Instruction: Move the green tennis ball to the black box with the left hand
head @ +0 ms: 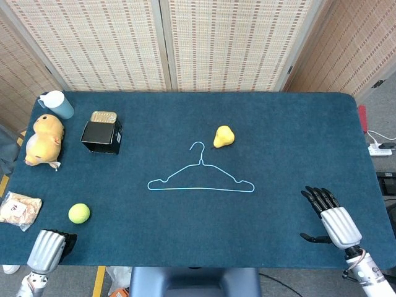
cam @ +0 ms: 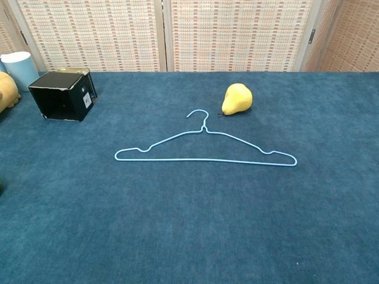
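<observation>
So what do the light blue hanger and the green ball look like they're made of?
The thin light blue hanger looks like coated wire: a single slim bent strand with a twisted neck. The small green tennis ball appears felt-covered, matte and fuzzy-edged, though too small to be sure.

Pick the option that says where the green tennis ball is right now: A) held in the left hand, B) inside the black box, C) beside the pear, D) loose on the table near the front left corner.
D: the green tennis ball lies alone on the table, apart from the left hand.
</observation>
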`<act>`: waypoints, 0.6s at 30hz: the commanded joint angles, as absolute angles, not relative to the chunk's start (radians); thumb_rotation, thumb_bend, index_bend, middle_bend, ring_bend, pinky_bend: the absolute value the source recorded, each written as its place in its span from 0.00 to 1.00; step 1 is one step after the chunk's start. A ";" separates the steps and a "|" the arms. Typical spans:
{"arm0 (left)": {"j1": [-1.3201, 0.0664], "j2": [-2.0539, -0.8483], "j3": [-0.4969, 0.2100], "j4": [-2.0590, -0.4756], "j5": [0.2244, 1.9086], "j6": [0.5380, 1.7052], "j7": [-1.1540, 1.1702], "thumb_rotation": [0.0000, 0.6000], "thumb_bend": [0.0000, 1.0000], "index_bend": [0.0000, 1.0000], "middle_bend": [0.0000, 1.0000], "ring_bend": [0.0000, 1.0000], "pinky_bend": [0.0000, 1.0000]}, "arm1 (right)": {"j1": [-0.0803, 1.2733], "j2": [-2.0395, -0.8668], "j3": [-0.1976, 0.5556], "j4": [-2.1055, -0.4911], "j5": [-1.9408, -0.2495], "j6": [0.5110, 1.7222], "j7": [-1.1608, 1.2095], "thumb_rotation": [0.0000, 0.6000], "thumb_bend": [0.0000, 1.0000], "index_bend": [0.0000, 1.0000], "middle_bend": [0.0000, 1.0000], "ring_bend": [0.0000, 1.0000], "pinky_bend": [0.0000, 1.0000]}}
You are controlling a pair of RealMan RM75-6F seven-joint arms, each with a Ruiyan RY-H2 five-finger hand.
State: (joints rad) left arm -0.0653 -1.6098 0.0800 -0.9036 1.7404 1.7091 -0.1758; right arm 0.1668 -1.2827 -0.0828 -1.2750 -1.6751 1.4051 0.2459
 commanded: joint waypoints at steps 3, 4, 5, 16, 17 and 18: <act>-0.094 -1.779 0.035 -0.675 1.692 1.663 -0.216 1.00 0.71 1.00 1.00 1.00 1.00 | 0.171 -1.283 -0.079 -1.272 -1.666 1.395 0.250 1.00 0.00 0.00 0.00 0.00 0.00; -0.097 -1.792 0.035 -0.647 1.690 1.658 -0.228 1.00 0.71 1.00 1.00 1.00 1.00 | 0.172 -1.284 -0.079 -1.272 -1.665 1.391 0.248 1.00 0.00 0.00 0.00 0.00 0.00; -0.099 -1.800 0.036 -0.629 1.688 1.654 -0.237 1.00 0.71 1.00 1.00 1.00 1.00 | 0.173 -1.284 -0.079 -1.273 -1.665 1.389 0.247 1.00 0.00 0.00 0.00 0.00 0.00; -0.093 -1.827 0.065 -0.548 1.682 1.629 -0.296 1.00 0.72 1.00 1.00 1.00 1.00 | 0.174 -1.286 -0.078 -1.280 -1.661 1.385 0.231 1.00 0.00 0.00 0.00 0.00 0.00; -0.092 -1.823 0.069 -0.549 1.682 1.625 -0.297 1.00 0.72 1.00 1.00 1.00 1.00 | 0.174 -1.287 -0.078 -1.281 -1.661 1.385 0.230 1.00 0.00 0.00 0.00 0.00 0.00; -0.090 -1.819 0.073 -0.552 1.682 1.623 -0.298 1.00 0.72 1.00 1.00 1.00 1.00 | 0.174 -1.286 -0.078 -1.281 -1.661 1.385 0.230 1.00 0.00 0.00 0.00 0.00 0.00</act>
State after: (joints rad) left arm -0.0911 -1.8211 0.0705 -0.5507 1.6822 1.6248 -0.2972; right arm 0.1737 -1.2865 -0.0783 -1.2810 -1.6610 1.3847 0.2299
